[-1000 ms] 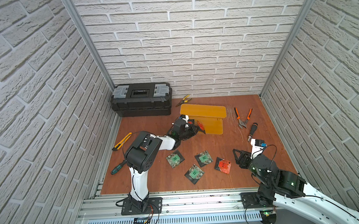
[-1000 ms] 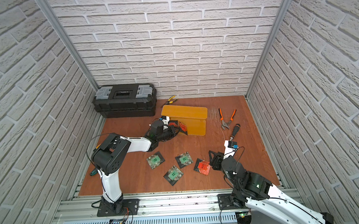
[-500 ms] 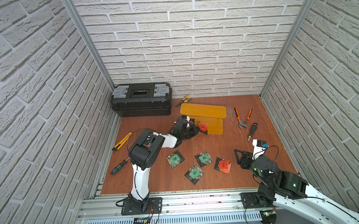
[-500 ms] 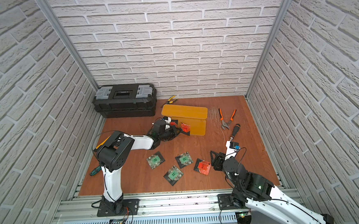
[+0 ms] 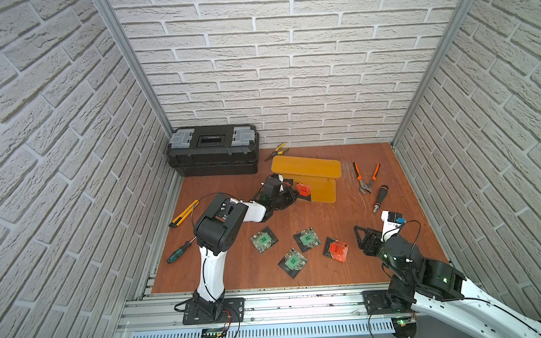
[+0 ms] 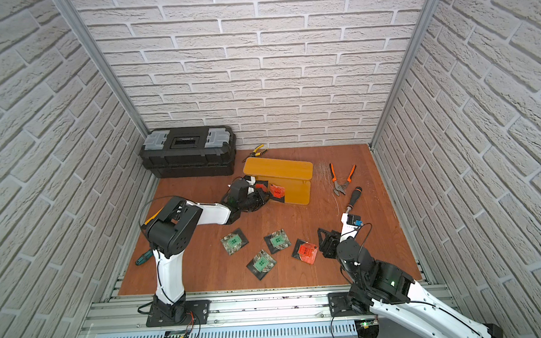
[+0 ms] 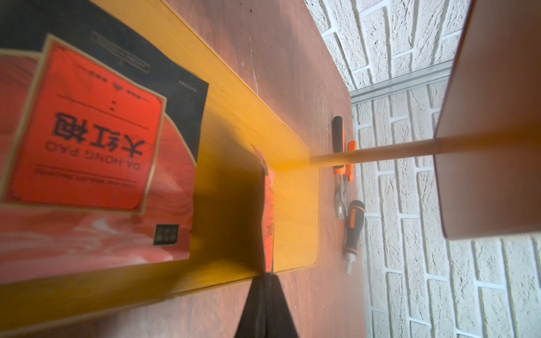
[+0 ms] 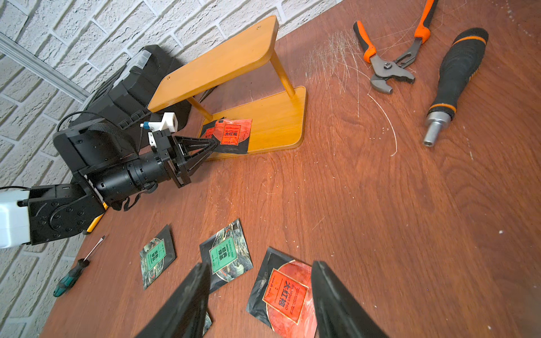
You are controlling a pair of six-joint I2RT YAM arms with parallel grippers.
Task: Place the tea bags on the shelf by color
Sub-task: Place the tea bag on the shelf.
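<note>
The left pincer (image 6: 266,196) grips a red tea bag (image 6: 277,191) at the shelf's (image 6: 296,192) lower plate, while three green tea bags (image 6: 277,240) and a second red tea bag (image 6: 305,250) lie on the table (image 6: 298,219), the right pincer (image 6: 322,242) just beside the latter.

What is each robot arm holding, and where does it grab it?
The left gripper pinches a red tea bag by its black edge, at the lower plate of the shelf. The right gripper is open, holding nothing.

One red tea bag (image 7: 87,131) is blurred and cropped in the left wrist view.
</note>
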